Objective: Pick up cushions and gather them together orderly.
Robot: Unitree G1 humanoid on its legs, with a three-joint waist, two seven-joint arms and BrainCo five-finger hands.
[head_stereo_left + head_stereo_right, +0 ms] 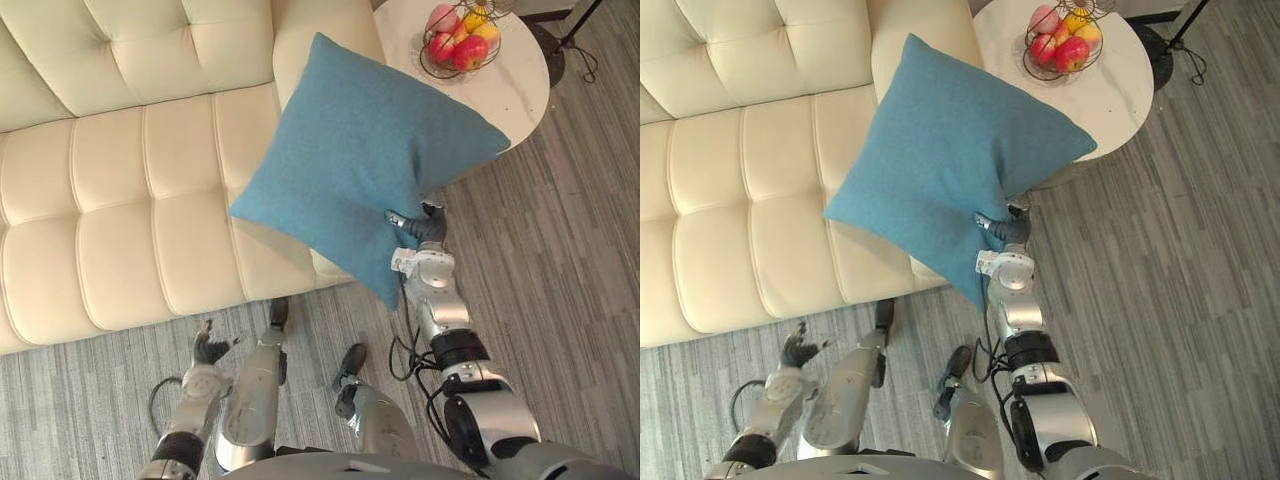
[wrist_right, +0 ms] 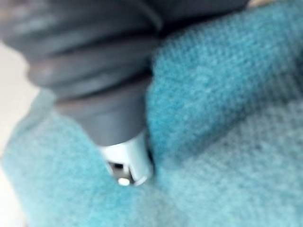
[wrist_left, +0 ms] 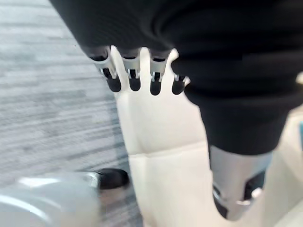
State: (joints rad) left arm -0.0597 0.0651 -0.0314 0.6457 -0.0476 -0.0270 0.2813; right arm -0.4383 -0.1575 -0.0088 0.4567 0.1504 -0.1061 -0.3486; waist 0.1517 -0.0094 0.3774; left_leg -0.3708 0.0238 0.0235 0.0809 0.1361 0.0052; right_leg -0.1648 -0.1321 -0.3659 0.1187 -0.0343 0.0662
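- A cream tufted sofa (image 1: pixel 120 200) is spread out beyond both hands, mostly to the left of the right hand.
- A blue cushion (image 1: pixel 360 160) is held in the air, tilted on one corner, above the right hand and over the sofa's end.
- It is gripped only at its lower edge, so a slip or a twist out of the grip could be expected, since most of its bulk sits above the hold.
- A round white side table (image 1: pixel 520 80) stands just beyond the right hand, with a wire fruit basket (image 1: pixel 458 42) on it. The basket could be struck if the cushion were swung wide.
- The right hand (image 1: pixel 425 228) is raised on an extended arm, its fingers and thumb closed on the cushion's fabric.
- The left hand (image 1: pixel 210 348) is held low by the sofa front, its fingers loose and holding nothing.
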